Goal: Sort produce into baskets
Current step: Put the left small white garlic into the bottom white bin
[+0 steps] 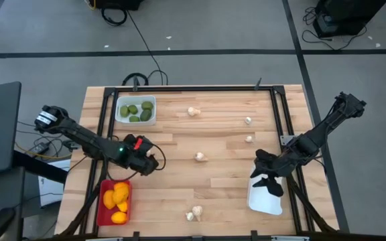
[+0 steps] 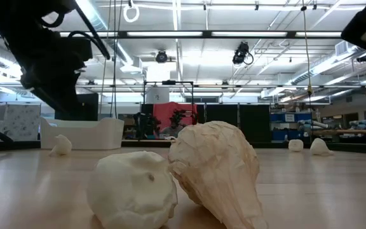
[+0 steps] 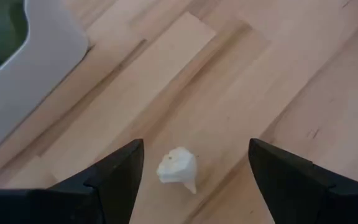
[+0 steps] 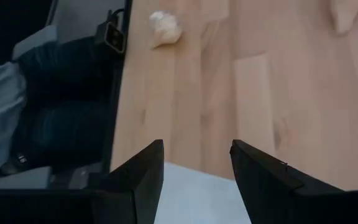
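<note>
Garlic pieces (image 1: 199, 156) lay scattered; left gripper (image 1: 154, 161) gaped toward one, right gripper (image 1: 268, 179) hung spread, seemingly empty, over the white tray (image 1: 263, 203)

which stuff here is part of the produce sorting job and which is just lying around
Part of the job:
- garlic pieces loose on the table, e.g.
- white tray of green fruits
- red tray of orange fruits
- white tray under the right gripper
- left gripper, open

Just lying about:
- cables on the floor
- dark metal frame on the table
</note>
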